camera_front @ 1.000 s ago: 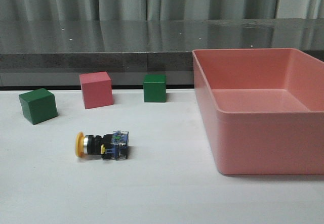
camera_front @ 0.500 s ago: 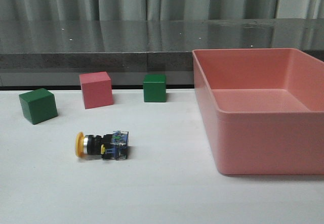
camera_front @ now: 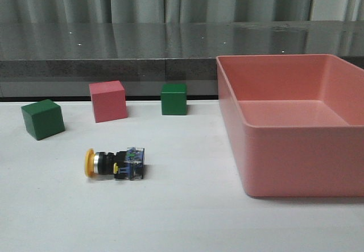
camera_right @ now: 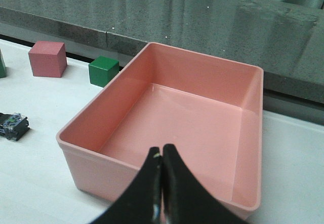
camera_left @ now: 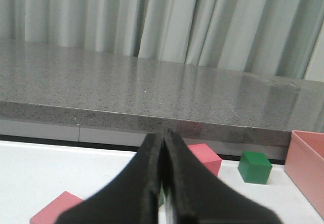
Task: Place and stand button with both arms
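**Button on its side, both hands closed and empty**

A large pink plastic bin (camera_right: 167,133) is seen directly ahead of the right hand (camera_right: 162,158), its near wall just past the fingertips. Two green cubes (camera_front: 42,119) (camera_front: 173,98) and a pink cube (camera_front: 107,100) are spread on the white counter (camera_front: 170,218), beyond the button. The small push-button with yellow cap, silver collar and clear bluish base (camera_front: 114,162) is laid on its side on the counter, well apart from both hands and untouched. The left hand (camera_left: 163,148) is shown with its fingers pressed together, nothing held; the right hand is likewise closed on nothing.
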`<move>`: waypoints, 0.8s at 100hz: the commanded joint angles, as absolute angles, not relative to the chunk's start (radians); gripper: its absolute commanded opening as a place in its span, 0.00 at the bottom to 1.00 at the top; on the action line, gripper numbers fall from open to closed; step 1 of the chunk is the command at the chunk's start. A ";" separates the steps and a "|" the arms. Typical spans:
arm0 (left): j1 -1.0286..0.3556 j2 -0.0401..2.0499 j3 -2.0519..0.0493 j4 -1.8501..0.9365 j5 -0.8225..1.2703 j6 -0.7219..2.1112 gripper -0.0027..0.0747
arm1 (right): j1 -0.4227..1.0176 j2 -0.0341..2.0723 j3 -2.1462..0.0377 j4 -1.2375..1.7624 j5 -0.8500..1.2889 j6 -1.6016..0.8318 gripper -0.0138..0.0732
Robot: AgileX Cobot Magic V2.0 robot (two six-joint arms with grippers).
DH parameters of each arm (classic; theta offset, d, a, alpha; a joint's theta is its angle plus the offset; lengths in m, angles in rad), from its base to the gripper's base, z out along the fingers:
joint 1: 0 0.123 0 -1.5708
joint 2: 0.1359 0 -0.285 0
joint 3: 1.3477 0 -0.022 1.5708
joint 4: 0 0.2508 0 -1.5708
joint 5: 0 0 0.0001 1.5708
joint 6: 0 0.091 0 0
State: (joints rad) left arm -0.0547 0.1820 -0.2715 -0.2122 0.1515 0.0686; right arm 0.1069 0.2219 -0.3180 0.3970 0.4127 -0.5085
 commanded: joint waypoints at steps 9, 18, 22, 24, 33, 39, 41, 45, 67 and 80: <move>-0.055 0.468 -0.557 -0.230 0.234 0.063 0.01 | 0.103 0.231 -0.344 0.417 0.348 -0.509 0.03; -0.055 0.584 -0.660 -0.230 0.270 0.073 0.01 | 0.103 0.231 -0.344 0.417 0.348 -0.509 0.03; -0.055 0.637 -0.695 -0.230 0.278 0.090 0.01 | 0.103 0.231 -0.344 0.417 0.348 -0.509 0.03; -0.055 0.662 -0.710 -0.230 0.278 0.103 0.01 | 0.103 0.231 -0.344 0.417 0.348 -0.509 0.03; -0.055 0.756 -0.760 -0.230 0.284 0.127 0.01 | 0.103 0.231 -0.344 0.417 0.348 -0.509 0.03; -0.055 0.803 -0.779 -0.230 0.284 0.129 0.05 | 0.103 0.231 -0.344 0.417 0.348 -0.509 0.03; -0.055 0.817 -0.785 -0.230 0.284 0.129 0.07 | 0.103 0.231 -0.344 0.417 0.348 -0.509 0.03; -0.055 0.842 -0.794 -0.230 0.284 0.129 0.13 | 0.103 0.231 -0.344 0.417 0.348 -0.509 0.03; -0.055 0.917 -0.803 -0.230 0.274 0.129 0.66 | 0.103 0.231 -0.344 0.417 0.348 -0.509 0.03; -0.055 0.959 -0.803 -0.275 0.273 0.129 0.64 | 0.103 0.231 -0.344 0.417 0.348 -0.509 0.03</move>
